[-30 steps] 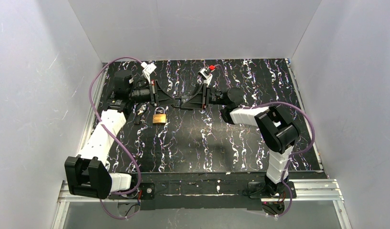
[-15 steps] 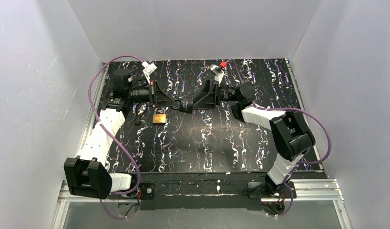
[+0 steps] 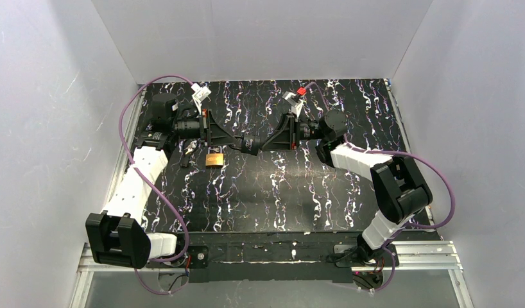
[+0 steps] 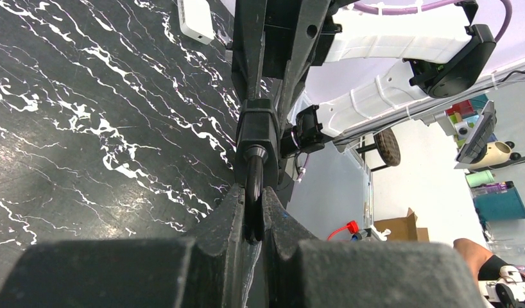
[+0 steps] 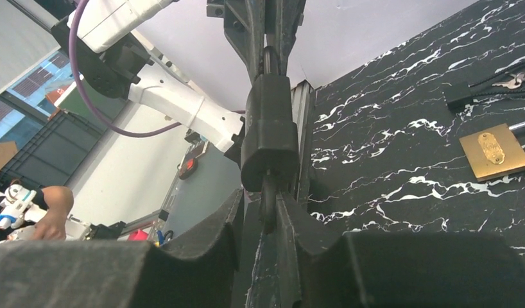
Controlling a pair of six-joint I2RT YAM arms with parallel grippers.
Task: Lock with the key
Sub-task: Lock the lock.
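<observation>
**Left arm gripped the black padlock, right arm its key; brass lock lay apart**

The left gripper [image 3: 237, 140] and right gripper [image 3: 264, 144] faced each other above the table's [image 3: 311, 192] middle part. The left was clenched on the shackle of a small black padlock [image 3: 250, 142], the right on the key in its other end. The brass lock [image 3: 214, 158] lay flat left of the table's middle, just beside the left gripper and not touching it, with the keys [image 3: 191, 146] near it.

Left arm [image 3: 137, 183], right arm [image 3: 359, 160]: white shells on long links, blocky black housings at joints. Purple cable [image 3: 124, 115] looped beside each, widest at 10 and 4 o'clock. White plug [image 3: 199, 93] at 11, red clip [image 3: 301, 91] at 12. Fingers [image 4: 215, 224] matte black, wedge-shaped, faintly grainy. Black bases [image 3: 196, 255] at 6.
</observation>
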